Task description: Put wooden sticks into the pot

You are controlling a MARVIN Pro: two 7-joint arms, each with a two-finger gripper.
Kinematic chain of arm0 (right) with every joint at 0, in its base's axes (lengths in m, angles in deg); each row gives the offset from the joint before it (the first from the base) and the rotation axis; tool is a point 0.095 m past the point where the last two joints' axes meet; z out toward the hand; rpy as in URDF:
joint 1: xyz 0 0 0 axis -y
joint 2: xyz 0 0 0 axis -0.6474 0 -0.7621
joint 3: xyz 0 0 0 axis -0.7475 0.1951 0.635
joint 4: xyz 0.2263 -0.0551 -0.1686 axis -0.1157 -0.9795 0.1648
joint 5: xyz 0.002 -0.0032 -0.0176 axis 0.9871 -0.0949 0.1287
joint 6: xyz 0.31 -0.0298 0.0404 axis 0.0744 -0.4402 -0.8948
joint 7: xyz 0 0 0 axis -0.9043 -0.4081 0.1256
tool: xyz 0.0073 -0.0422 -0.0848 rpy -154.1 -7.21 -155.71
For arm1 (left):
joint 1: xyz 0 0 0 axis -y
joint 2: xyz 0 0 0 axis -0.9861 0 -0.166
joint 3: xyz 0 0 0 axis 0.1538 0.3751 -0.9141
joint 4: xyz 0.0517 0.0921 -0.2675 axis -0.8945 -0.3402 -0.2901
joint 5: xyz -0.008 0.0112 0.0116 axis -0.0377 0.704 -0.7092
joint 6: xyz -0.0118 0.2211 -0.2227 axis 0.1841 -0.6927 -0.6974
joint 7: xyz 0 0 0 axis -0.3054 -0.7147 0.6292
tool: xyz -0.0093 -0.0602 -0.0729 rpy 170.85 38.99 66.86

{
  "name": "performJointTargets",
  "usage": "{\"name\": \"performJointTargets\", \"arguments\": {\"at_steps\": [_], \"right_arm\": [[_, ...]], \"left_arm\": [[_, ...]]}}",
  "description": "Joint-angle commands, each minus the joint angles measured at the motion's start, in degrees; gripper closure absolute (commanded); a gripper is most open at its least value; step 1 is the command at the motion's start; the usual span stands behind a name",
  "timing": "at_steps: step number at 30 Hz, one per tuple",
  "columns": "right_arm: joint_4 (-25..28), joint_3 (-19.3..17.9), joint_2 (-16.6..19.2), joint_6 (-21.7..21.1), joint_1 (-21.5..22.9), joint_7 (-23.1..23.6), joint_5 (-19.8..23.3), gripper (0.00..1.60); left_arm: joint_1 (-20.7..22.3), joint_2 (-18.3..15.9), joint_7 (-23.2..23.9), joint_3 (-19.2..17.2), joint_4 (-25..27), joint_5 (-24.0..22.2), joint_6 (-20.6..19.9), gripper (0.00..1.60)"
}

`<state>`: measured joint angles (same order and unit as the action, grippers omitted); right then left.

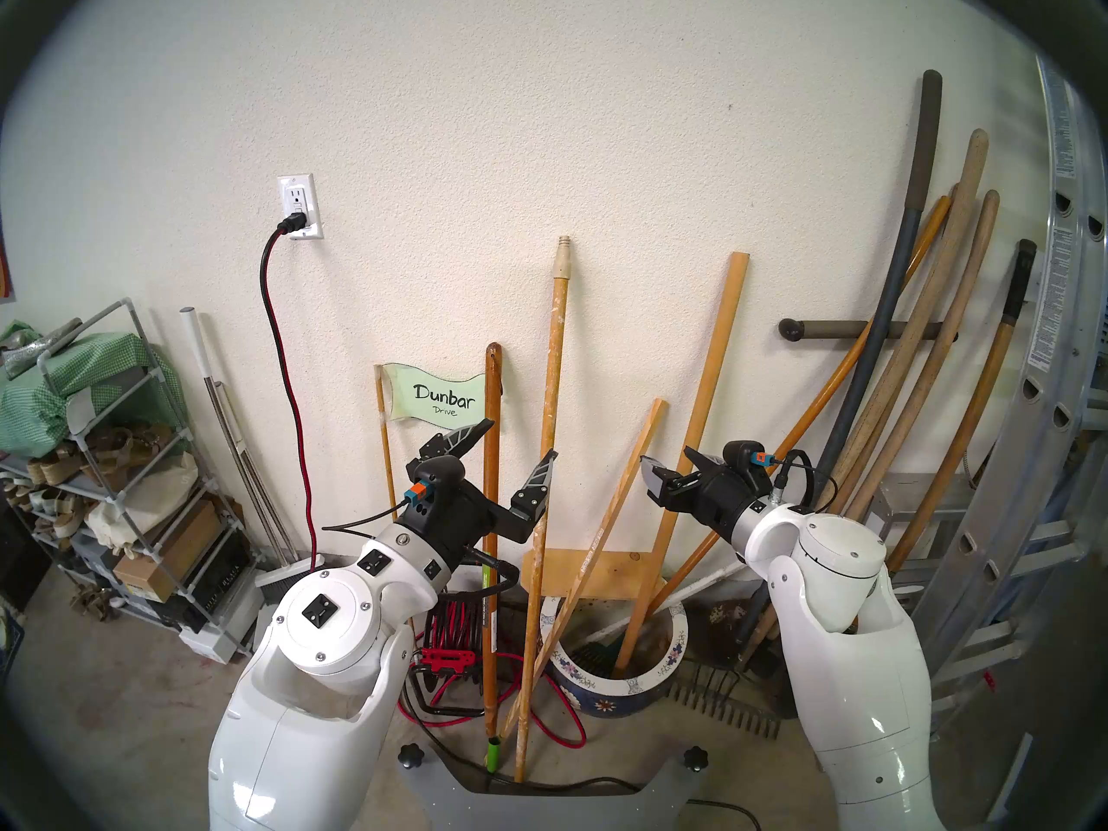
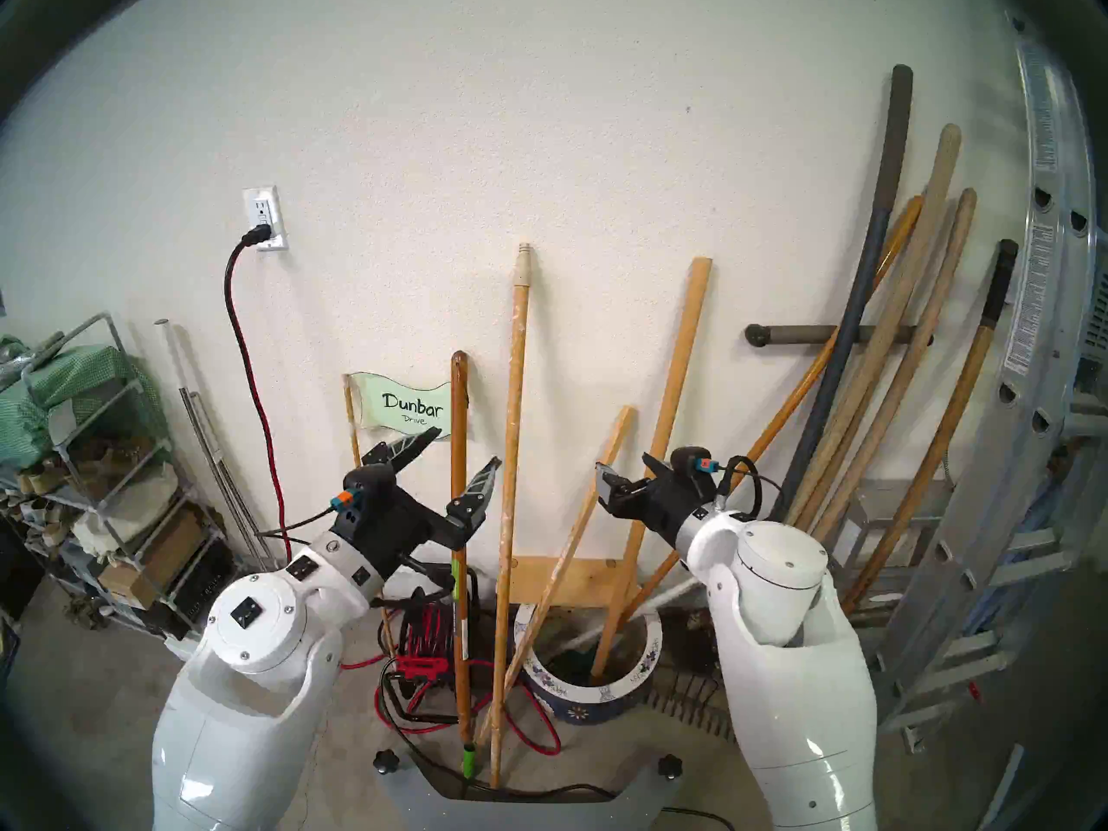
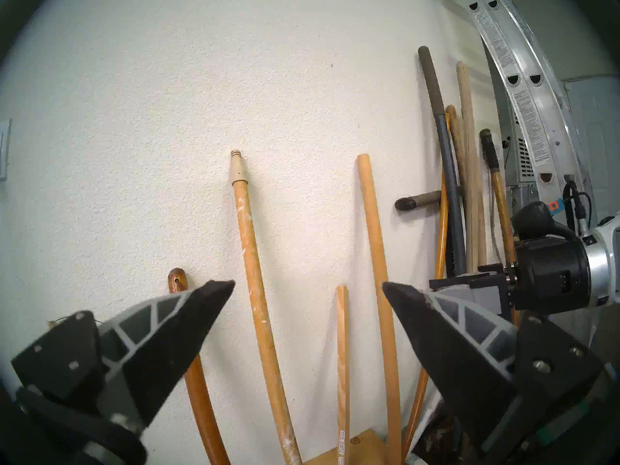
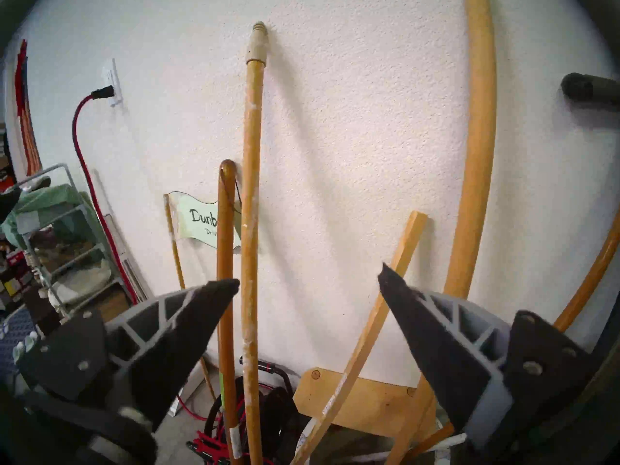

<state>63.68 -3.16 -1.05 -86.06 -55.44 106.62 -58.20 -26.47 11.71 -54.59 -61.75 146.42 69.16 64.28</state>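
Paint-flecked stick [image 1: 554, 386]: foot on the floor left of the pot [image 1: 617, 689], just beside the right fingertip [image 1: 539, 473] of the left fingers [image 1: 517, 446].
Left fingers: spread wide, empty.
Right fingers [image 4: 308, 279]: spread wide, empty, above the pot.

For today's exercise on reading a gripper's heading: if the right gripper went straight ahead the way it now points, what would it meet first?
Probably the thin square wooden strip, which leans just inside the right-hand fingertip of the open right gripper. The paint-flecked handle stands near the other fingertip. Depth is unclear; between them mostly the wall shows.

Dunbar Drive sign [image 1: 440, 399] against wall; shoe rack [image 1: 114, 470] left; ladder [image 1: 1043, 392] right; red cord [image 1: 288, 356] plugged in.
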Motion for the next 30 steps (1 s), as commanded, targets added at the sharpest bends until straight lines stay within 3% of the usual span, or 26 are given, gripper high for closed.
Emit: {"name": "performJointTargets", "arguments": {"at_steps": [1, 11, 30], "right_arm": [[0.9, 2.24, -0.95, 0.45, -1.83, -0.48, -0.89, 0.0], [-0.38, 5.49, -2.05, 1.16, -2.57, -0.64, -2.59, 0.0], [-11.02, 12.38, -5.46, 4.55, 5.29, -2.07, -6.03, 0.0]], "left_arm": [[0.0, 0.0, -0.01, -0.02, 0.01, 0.0, 0.0, 0.0], [0.0, 0.0, -0.01, -0.02, 0.01, 0.0, 0.0, 0.0], [0.0, 0.0, -0.01, -0.02, 0.01, 0.0, 0.0, 0.0]]}}
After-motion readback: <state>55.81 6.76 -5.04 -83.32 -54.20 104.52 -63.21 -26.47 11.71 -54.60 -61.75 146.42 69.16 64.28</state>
